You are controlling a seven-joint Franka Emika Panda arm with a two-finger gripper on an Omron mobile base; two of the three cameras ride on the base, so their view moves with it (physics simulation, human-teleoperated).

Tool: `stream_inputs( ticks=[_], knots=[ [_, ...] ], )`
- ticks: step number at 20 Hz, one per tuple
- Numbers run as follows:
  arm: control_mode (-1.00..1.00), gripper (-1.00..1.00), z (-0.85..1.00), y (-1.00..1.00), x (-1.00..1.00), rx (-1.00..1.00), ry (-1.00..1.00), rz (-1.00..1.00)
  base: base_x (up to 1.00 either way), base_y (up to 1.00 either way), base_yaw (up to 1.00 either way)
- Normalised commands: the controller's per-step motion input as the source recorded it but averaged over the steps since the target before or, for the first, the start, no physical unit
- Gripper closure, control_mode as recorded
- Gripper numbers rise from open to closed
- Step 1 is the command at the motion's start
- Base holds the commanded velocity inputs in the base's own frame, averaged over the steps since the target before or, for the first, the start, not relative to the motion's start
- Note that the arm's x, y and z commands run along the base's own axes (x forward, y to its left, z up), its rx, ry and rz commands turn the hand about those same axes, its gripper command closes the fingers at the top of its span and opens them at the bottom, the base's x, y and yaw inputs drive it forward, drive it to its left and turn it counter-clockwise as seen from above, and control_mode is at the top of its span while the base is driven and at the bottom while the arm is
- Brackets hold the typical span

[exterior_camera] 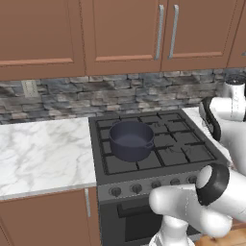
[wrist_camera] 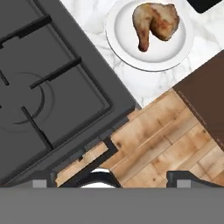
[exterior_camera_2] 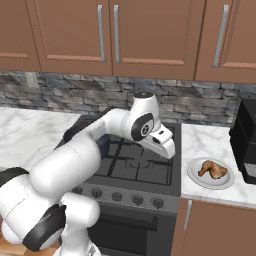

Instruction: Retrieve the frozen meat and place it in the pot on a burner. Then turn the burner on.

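Note:
The frozen meat (wrist_camera: 155, 22), an orange-tan drumstick-shaped lump, lies on a white plate (wrist_camera: 118, 41) on the marble counter right of the stove; it also shows in the right base view (exterior_camera_2: 212, 170). My gripper (wrist_camera: 111, 181) hangs open and empty above the stove's front right corner, a good way short of the plate. My hand (exterior_camera_2: 161, 141) hovers over the right side of the cooktop. The dark blue-grey pot (exterior_camera: 130, 139) stands uncovered on the left burner (exterior_camera: 113, 164) of the black gas cooktop. I cannot see anything inside the pot.
A row of round knobs (exterior_camera: 137, 188) runs along the stove front. A black appliance (exterior_camera_2: 247, 145) stands on the counter just right of the plate (exterior_camera_2: 195, 176). Marble counter (exterior_camera: 43, 153) stretches left of the stove. Wooden cabinets hang overhead, and wood floor (wrist_camera: 166, 135) lies below.

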Motion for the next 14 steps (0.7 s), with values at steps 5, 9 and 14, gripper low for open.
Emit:
stream_inputs(
  ticks=[5,9,14],
  knots=[
    [-1.0,-1.0,-0.03,-0.84,0.44,0.01,0.06,-0.12,0.0,0.0,0.0],
    [-1.0,-1.0,0.0,-0.69,0.27,0.15,0.05,0.0,0.0,0.0,0.0],
    [-1.0,-1.0,-0.16,-0.66,0.22,0.05,0.02,0.0,0.0,0.0,0.0]
  ],
)
